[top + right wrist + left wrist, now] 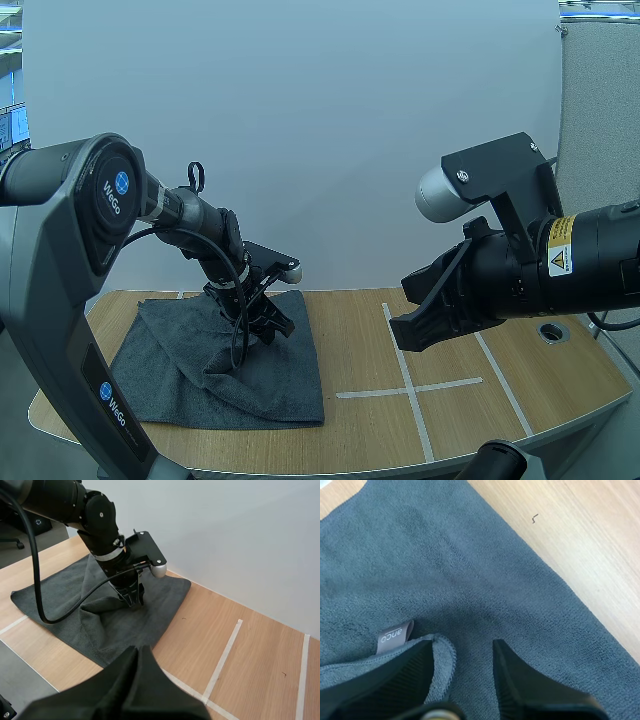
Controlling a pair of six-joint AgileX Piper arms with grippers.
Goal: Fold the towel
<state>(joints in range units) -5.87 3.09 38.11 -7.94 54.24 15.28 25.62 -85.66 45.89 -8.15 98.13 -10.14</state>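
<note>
Labelled corner of the towel [470, 580] between spread fingers [520, 685] of the left gripper [462, 645]

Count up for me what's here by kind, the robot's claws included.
Towel: 1
Grippers: 2 (left gripper, right gripper)
Table: 1
Total: 4

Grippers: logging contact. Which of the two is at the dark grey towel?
The left gripper, open over a raised fold of the dark grey towel; the right gripper hangs shut, apart.
</note>
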